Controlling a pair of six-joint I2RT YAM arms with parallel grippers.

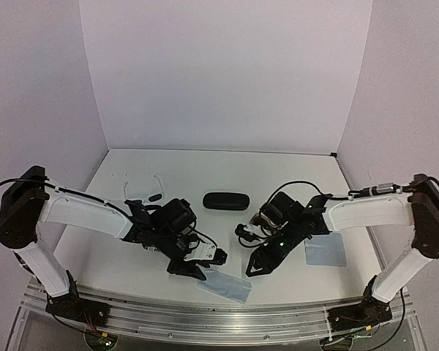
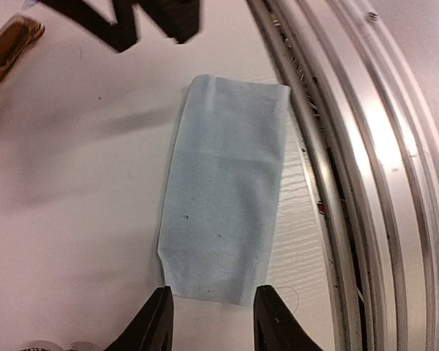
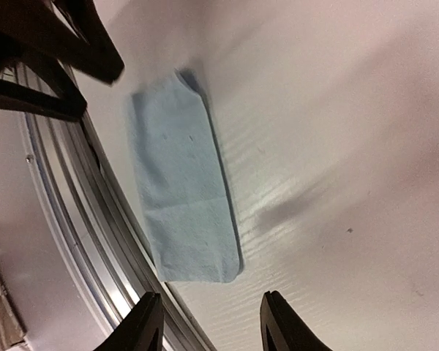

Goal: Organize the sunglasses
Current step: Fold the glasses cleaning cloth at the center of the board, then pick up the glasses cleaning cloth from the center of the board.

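Cloth [image 2: 223,190] fills both your wrist views, left gripper [image 2: 214,322] and right gripper [image 3: 212,325] part open, empty; only overhead shows you the white sunglasses [image 1: 143,188] and case [image 1: 227,200].

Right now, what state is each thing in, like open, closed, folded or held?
Left hand: open, empty.
Right hand: open, empty.
Black case: closed.
Near blue cloth: looks folded, flat.
Right blue cloth: spread flat.
White sunglasses: on table, not held.
Brown sunglasses: on table, not held.
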